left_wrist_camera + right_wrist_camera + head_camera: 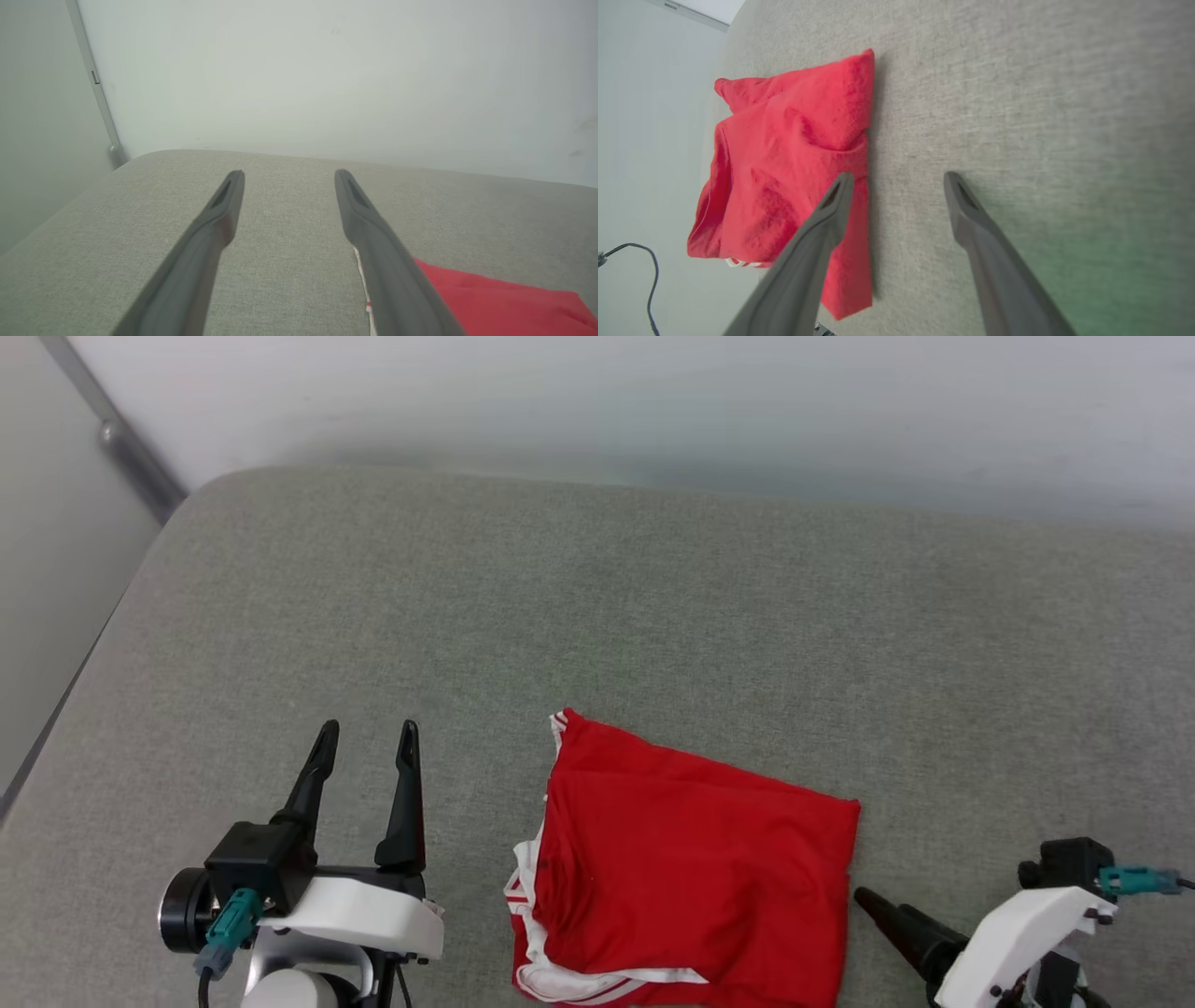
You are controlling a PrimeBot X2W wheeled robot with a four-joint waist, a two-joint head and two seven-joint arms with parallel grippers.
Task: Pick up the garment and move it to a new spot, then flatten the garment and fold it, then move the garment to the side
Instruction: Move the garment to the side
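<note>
Between my two arms, close to my body, the garment (691,868) lies folded into a red block on the grey fabric surface (597,616), with white striped trim along its left and near edges. Both sets of fingers are spread wide and hold nothing. My right fingers (901,924) are the nearer: their tips point leftward at the block's right edge, about midway along it. Through the right wrist view one finger overlaps that edge while the other hangs over bare fabric; whether it touches the cloth I cannot tell. My left fingers (405,793) stand apart from the left edge, pointing away from me, with the garment off to their right. The block's far edge slants from its far left corner toward the right; its near edge is cut off, so I cannot judge its long axis. Folding looks done, so I judge only the shift aside is left, and the right arm suits it best
</note>
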